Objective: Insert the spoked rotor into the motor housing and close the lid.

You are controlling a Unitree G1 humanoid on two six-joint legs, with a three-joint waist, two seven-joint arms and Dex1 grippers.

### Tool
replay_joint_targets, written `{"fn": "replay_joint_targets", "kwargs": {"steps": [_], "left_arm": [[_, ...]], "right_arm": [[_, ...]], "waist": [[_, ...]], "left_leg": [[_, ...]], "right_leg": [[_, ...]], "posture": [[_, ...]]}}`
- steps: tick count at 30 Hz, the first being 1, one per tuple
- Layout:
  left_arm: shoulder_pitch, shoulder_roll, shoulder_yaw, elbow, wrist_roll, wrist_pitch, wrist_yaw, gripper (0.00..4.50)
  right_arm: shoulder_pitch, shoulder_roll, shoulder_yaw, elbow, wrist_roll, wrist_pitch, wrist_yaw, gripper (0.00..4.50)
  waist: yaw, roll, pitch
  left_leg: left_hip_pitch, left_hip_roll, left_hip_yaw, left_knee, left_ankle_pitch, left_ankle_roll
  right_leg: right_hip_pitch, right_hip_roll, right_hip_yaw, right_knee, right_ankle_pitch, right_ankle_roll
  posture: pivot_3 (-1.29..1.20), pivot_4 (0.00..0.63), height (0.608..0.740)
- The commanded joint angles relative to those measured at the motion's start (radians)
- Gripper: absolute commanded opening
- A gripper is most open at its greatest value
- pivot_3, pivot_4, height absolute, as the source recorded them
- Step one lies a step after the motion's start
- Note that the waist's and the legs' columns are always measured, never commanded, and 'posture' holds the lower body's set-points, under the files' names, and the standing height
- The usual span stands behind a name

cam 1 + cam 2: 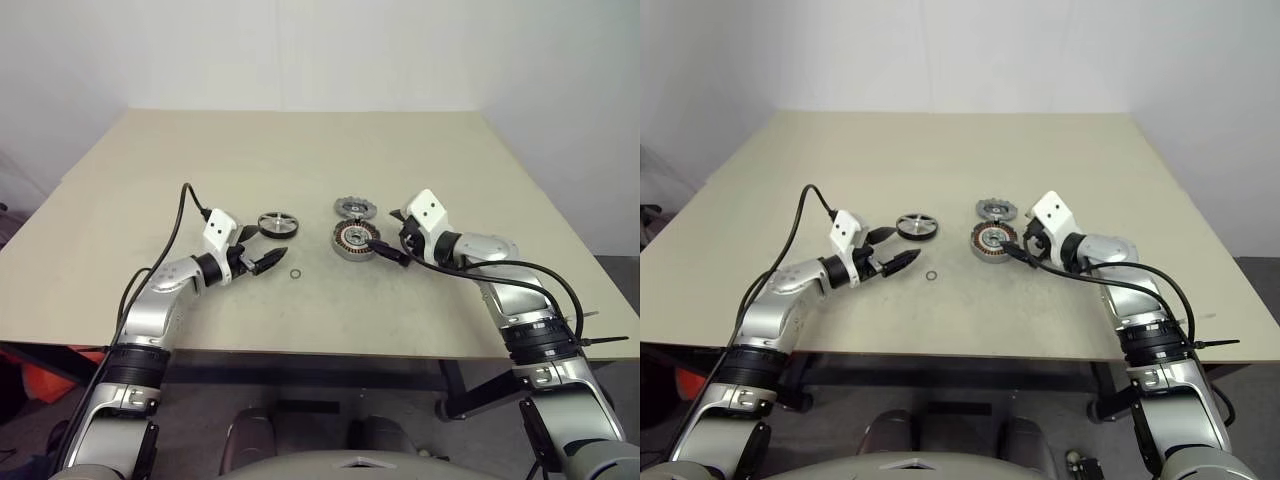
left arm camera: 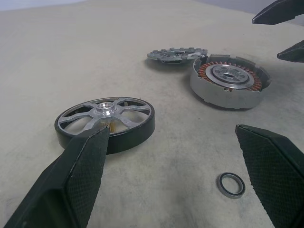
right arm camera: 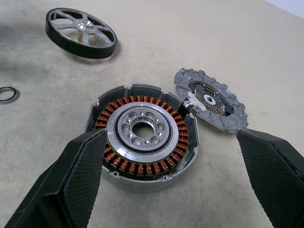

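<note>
Both claws hover wide and empty: the left claw (image 1: 262,248) near the small ring (image 1: 296,275) and spoked rotor (image 1: 277,223), the right claw (image 1: 389,240) beside the motor housing (image 1: 352,240). Farthest on the surface (image 1: 300,160), the lid (image 1: 354,208) lies just behind the housing.

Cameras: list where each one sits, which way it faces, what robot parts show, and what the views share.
Head stereo pair: looks forward and down over the table; both arms, left gripper and right gripper open.
Left wrist: looks along its fingers at the spoked rotor and small ring.
Right wrist: looks along its fingers at the motor housing and lid.
Shared: rotor, housing, lid, ring.
</note>
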Motion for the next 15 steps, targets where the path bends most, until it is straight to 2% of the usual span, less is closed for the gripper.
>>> {"fn": "replay_joint_targets", "kwargs": {"steps": [1, 15], "left_arm": [[0.001, 0.01, 0.011, -0.045, -0.002, -0.003, 0.003, 4.46], [-0.005, 0.014, 0.015, -0.047, -0.001, -0.002, 0.008, 4.46]], "right_arm": [[-0.027, -0.001, -0.007, -0.033, -0.003, -0.018, -0.006, 4.5], [-0.029, 0.01, 0.006, -0.035, -0.011, -0.016, -0.001, 4.5]], "waist": [[0.0, 0.0, 0.0], [0.0, 0.0, 0.0]], "left_leg": [[0.0, 0.0, 0.0, 0.0, 0.0, 0.0], [0.0, 0.0, 0.0, 0.0, 0.0, 0.0]], "right_leg": [[0.0, 0.0, 0.0, 0.0, 0.0, 0.0], [0.0, 0.0, 0.0, 0.0, 0.0, 0.0]], "posture": [[0.0, 0.0, 0.74], [0.0, 0.0, 0.74]]}}
